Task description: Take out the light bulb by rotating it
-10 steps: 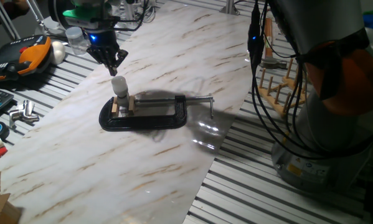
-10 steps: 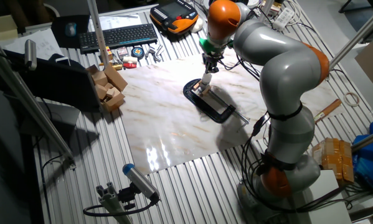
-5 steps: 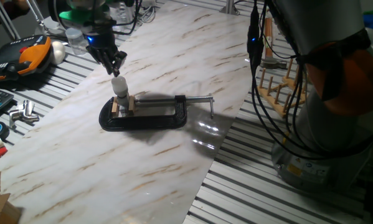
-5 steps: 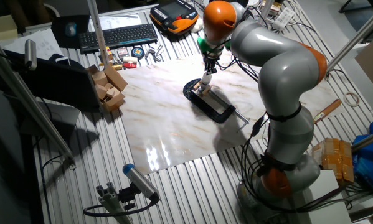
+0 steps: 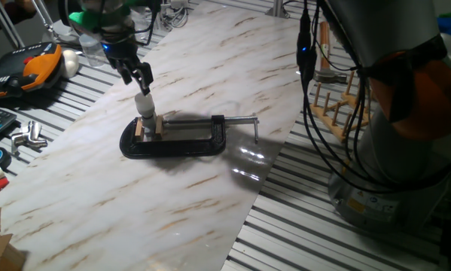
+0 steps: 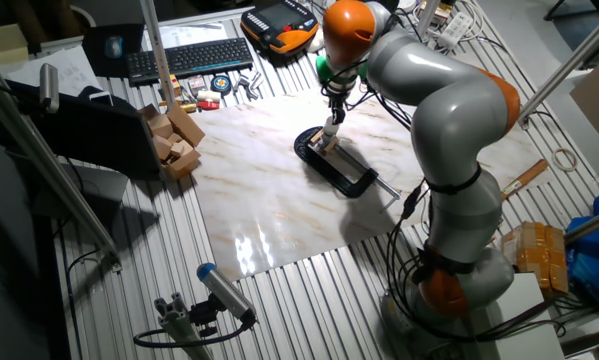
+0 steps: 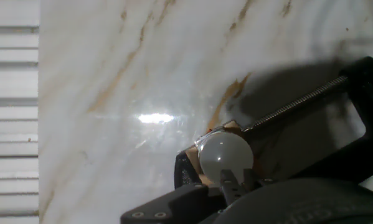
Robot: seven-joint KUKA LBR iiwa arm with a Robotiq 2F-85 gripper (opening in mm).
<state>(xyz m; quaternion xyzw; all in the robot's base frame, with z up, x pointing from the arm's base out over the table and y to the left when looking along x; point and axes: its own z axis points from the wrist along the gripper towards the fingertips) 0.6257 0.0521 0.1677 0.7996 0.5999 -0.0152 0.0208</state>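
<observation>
Claw: the gripper [image 5: 141, 81] is hanging fingers-down right over the light bulb [image 5: 144, 102]; its tips are sitting at the bulb's top, and whether they are pinching the globe or only touching it, I cannot tell.
Hand view: two fingertips are showing at the lower rim of the light bulb [image 7: 226, 155], too close and too cropped to settle the grip.
Bulb: it is standing upright, white globe above a silver base, seated in a socket between two small wooden blocks [image 5: 138, 129].
Clamp: a black C-clamp [image 5: 181, 138] is lying flat on the marble board [image 5: 210, 196], squeezing the blocks, its screw and handle pointing away from the bulb.
Why so: the clamp is likely keeping the socket from turning, so that twisting the globe unscrews it rather than spinning the whole fixture.
Approach: the arm is coming in vertically, probably so the wrist axis is lining up with the thread.
Surroundings: an orange-and-black pendant [image 5: 25, 69] and a keyboard [image 6: 190, 58] are lying well apart, off the board.
Stage: the bulb is not yet out.
</observation>
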